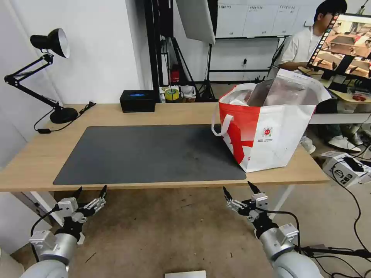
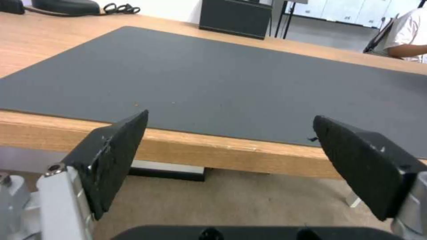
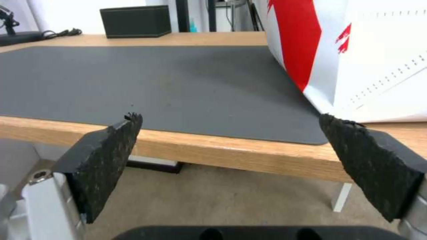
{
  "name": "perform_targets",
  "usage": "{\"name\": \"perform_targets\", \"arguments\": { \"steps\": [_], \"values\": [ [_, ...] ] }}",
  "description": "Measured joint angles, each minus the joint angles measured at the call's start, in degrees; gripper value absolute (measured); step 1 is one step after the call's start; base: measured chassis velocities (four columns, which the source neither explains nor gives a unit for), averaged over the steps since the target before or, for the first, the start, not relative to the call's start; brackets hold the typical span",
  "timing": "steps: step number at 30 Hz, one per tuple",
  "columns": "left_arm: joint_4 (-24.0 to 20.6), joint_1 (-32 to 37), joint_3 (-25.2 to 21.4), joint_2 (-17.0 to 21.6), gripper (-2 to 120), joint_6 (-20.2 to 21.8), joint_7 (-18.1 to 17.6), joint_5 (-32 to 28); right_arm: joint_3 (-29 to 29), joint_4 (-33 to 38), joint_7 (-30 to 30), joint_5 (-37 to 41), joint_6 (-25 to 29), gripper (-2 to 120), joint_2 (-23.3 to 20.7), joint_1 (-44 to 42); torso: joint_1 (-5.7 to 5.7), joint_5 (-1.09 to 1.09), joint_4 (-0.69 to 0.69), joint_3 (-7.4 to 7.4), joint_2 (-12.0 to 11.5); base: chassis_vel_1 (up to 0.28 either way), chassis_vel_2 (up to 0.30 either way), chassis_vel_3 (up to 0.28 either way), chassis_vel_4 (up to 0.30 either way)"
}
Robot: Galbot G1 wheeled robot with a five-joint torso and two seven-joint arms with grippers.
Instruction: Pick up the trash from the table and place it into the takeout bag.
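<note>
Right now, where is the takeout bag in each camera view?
Head view: takeout bag stands on the table's right end, partly on the grey mat.
Left wrist view: beyond what that picture takes in.
Right wrist view: bag on the mat's corner.
Shared landmark: black box.

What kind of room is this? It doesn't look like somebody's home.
Probably a lab or studio set up for filming robot trials: a white photo light panel hangs on a black stand behind the long light-wood table, and cables trail across the bare floor.
</note>
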Motion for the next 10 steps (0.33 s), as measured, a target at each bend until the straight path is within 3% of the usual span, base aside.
{"name": "perform_targets", "arguments": {
  "steps": [10],
  "values": [
    [-0.03, -0.04, 0.02, 0.03, 100, 0.1, -0.04, -0.04, 0.0, 0.0, 0.0, 0.0, 0.0, 100, 0.0, 0.0, 0.0, 0.0, 0.0, 0.0, 0.0, 0.0, 0.0, 0.0, 0.0]
  ]
}}
